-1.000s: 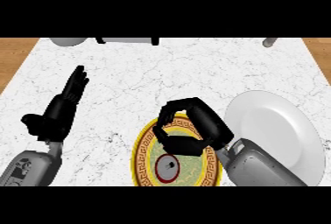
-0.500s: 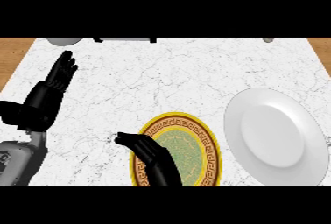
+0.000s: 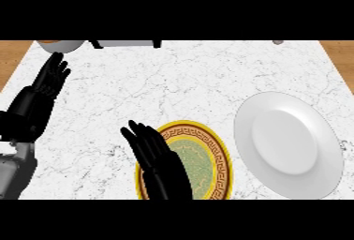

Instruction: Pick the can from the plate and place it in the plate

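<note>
Surface (image 3: 180,79): white marble, grey-veined.
Patterned plate (image 3: 216,159): round, yellow rim, red-brown key-fret band, pale green centre; lower middle.
White plate (image 3: 287,140): round, plain, glossy; just right of it, apart.
Right robot hand (image 3: 155,157): black, fingers straight, over the patterned plate's left part, holding nothing.
Left robot hand (image 3: 38,101): black, fingers straight and up, resting at the left edge.
Can: cannot tell where it lies.

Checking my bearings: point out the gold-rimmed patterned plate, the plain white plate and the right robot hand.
gold-rimmed patterned plate (image 3: 204,164), head view, bare green middle
plain white plate (image 3: 287,140), head view, bare centre
right robot hand (image 3: 155,159), head view, straight fingers
</note>
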